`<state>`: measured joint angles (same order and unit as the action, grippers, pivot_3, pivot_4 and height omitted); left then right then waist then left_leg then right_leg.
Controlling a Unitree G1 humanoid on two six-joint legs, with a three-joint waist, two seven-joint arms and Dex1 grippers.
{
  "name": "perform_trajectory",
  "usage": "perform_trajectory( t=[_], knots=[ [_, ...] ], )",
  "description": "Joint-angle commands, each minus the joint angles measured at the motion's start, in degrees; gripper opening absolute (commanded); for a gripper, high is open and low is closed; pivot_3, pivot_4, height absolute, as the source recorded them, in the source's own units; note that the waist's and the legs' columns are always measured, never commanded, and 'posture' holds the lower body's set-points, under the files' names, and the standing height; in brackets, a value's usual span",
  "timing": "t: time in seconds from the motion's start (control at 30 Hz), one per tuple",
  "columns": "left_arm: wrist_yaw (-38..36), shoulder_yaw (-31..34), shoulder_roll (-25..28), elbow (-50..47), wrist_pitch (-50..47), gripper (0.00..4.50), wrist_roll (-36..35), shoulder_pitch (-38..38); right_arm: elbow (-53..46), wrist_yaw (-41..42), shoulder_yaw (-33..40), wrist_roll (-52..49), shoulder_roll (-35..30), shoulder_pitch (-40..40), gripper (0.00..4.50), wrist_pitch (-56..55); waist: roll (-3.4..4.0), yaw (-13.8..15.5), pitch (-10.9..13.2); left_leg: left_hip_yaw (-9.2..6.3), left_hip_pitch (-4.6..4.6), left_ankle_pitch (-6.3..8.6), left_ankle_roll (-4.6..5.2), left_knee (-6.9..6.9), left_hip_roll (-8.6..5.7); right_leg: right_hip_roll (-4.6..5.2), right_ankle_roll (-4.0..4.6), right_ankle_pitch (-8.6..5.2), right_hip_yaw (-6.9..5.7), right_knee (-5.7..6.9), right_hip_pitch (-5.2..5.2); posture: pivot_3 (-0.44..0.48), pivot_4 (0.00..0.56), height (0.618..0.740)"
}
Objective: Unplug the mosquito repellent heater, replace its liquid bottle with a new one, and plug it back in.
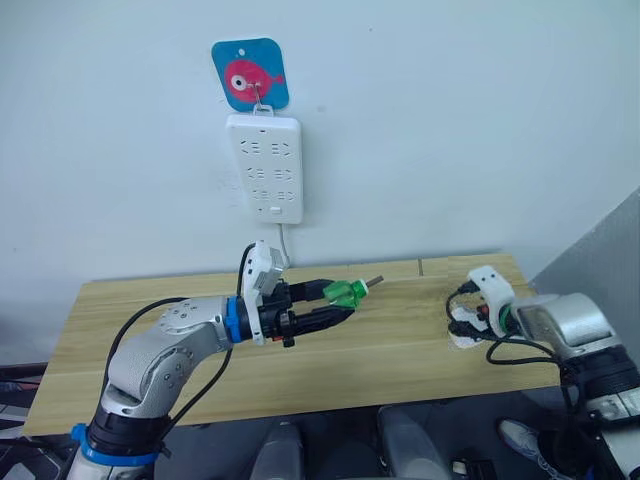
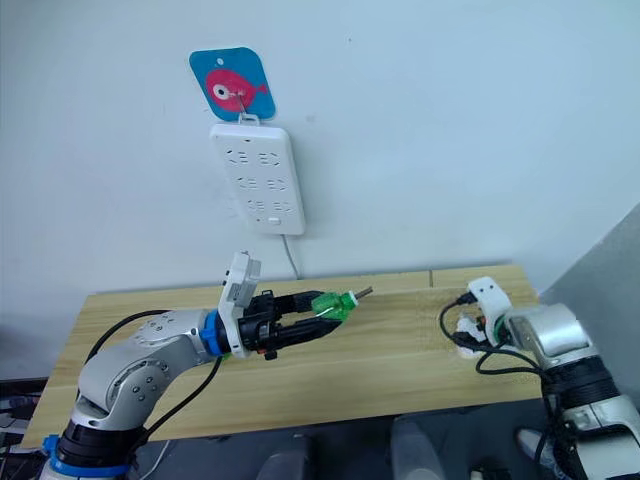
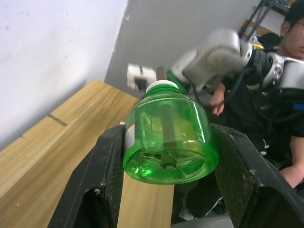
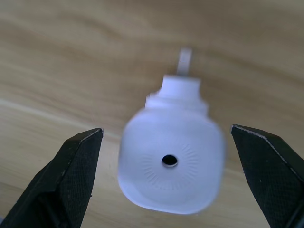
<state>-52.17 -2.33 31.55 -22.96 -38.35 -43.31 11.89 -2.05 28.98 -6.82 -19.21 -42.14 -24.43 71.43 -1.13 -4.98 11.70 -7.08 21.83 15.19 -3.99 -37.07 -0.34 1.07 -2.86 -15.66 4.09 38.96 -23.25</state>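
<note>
Left claw clamped on small translucent green plastic bottle above light wooden table, right claw apart around small white rounded plastic heater.

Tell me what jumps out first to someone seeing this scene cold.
The small translucent green plastic bottle, gripped sideways between the left gripper's black fingers above the light wooden table. On the wall behind hangs a tall white power strip under a blue fish hook. At the table's right end, the open right gripper brackets the small white rounded heater.

Glossy clear green plastic bottle, smooth matt white heater (plastic, it seems), grained wooden table.
</note>
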Motion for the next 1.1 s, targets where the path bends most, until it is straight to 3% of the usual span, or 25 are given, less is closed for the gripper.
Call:
perform_trajectory(
  t=[0.03,0.17,0.3,0.53,0.67,1.1],
  knots=[
    [0.44,-0.41,-3.02,1.43,5.47,2.31,2.77,1.25,-14.36,1.43,11.05,-6.07,0.21,0.02,4.5,5.98,-0.01,0.04,-0.01,-0.01,0.02,0.0,0.0,0.0,0.0,0.0,0.0,0.0,-0.01,-0.01,0.0,-0.132,0.158,0.72],
    [3.61,-0.17,-8.05,3.95,11.77,2.31,6.74,1.62,-23.87,3.03,21.39,-14.78,7.02,-0.8,4.5,11.73,-0.04,-0.16,-0.07,-0.01,0.02,0.0,-0.01,0.0,0.04,-0.02,0.0,0.01,-0.02,-0.02,0.0,-0.167,0.145,0.72],
    [8.1,-1.27,-14.04,3.37,17.63,2.31,10.59,0.75,-33.44,0.69,32.66,-24.07,21.81,0.73,4.5,14.69,-0.02,-0.21,-0.21,-0.01,0.04,-0.01,-0.01,0.0,0.03,-0.01,0.0,0.01,-0.02,-0.01,0.0,-0.196,0.131,0.72],
    [9.59,-1.59,-16.73,5.99,24.24,2.31,14.73,1.83,-33.83,-9.47,44.98,-37.56,41.41,-4.0,4.5,21.07,0.28,-1.68,-0.51,0.01,0.02,-0.02,-0.04,-0.04,0.01,0.01,0.03,0.07,0.0,0.03,0.0,-0.223,0.125,0.72],
    [8.26,-2.74,-17.15,6.98,27.54,2.31,16.46,2.31,-31.52,-16.46,45.36,-41.27,45.01,-5.85,4.5,21.07,0.48,-3.21,-0.81,0.01,0.03,-0.03,-0.04,-0.04,0.0,0.0,0.03,0.07,0.0,0.05,0.0,-0.222,0.121,0.72],
    [8.88,-3.29,-17.31,6.45,28.29,2.31,16.67,3.03,-25.16,-29.48,41.52,-53.87,45.75,-7.89,4.5,18.18,0.77,-4.94,-1.18,-0.01,0.02,-0.02,-0.02,0.02,0.01,-0.03,0.03,0.07,0.0,0.07,-0.01,-0.196,0.115,0.72]
  ],
)
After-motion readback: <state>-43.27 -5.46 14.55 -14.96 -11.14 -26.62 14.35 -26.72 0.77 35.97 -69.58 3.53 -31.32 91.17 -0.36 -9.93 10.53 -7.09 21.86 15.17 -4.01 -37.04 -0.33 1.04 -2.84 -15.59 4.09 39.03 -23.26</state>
